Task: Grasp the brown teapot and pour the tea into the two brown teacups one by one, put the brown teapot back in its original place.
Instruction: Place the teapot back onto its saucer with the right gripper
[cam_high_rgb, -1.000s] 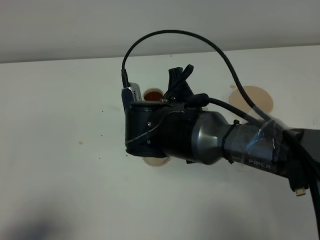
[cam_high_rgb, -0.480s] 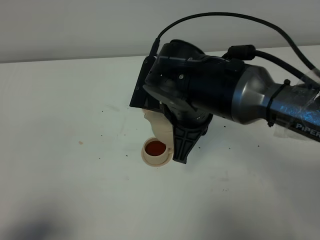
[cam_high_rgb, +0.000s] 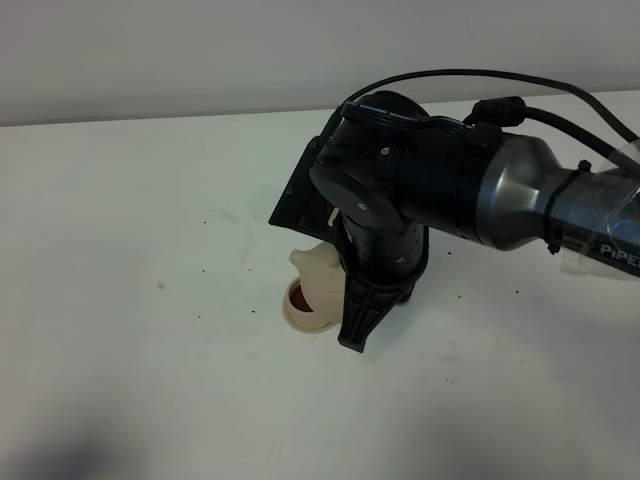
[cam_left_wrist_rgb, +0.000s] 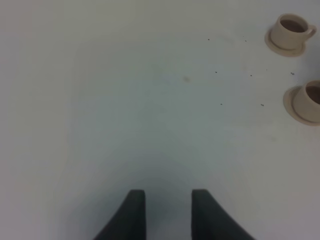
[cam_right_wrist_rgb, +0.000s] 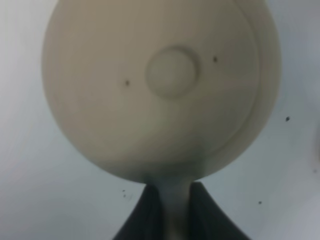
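White table (cam_high_rgb: 120, 380) with scattered dark specks (cam_high_rgb: 243, 265), pale wall (cam_high_rgb: 150, 50) behind.

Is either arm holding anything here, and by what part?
The right gripper holds the brown teapot by its loop handle, jaws shut on it. The left gripper holds nothing; its jaws stand open over bare table.
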